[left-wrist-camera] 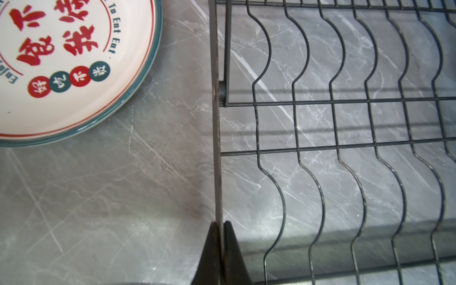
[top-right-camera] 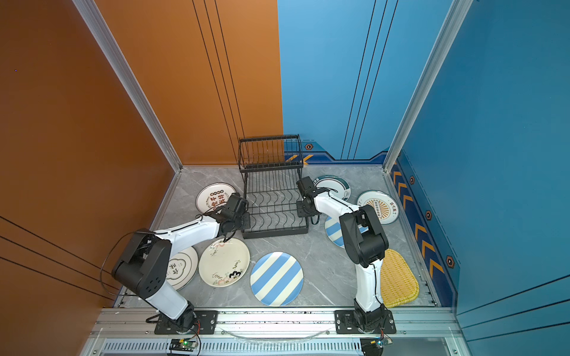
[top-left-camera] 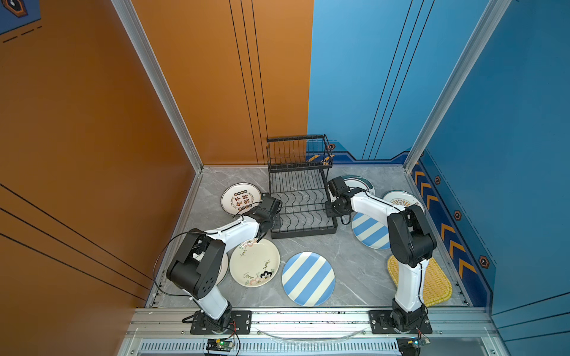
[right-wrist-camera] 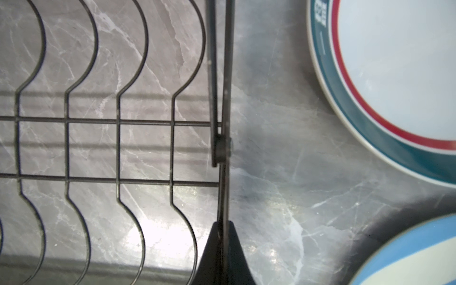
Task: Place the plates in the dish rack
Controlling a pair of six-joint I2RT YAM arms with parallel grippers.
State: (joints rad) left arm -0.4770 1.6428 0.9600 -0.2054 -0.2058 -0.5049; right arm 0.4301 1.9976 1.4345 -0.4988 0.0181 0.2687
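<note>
While left fingers [left-wrist-camera: 208,256], right fingers [right-wrist-camera: 209,256] clamp dish rack [top-left-camera: 303,232], plates [top-left-camera: 308,279] lie outside.

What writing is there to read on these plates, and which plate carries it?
"食不我待", big red characters: round white plate with teal rim.
"好吃不贵": its four red and teal dots.
"To Eat Eat": along its red ring.
"3", bold black: round cream plate.
Round white sunburst plate and round white teal-banded plate: print too blurred to read.
</note>
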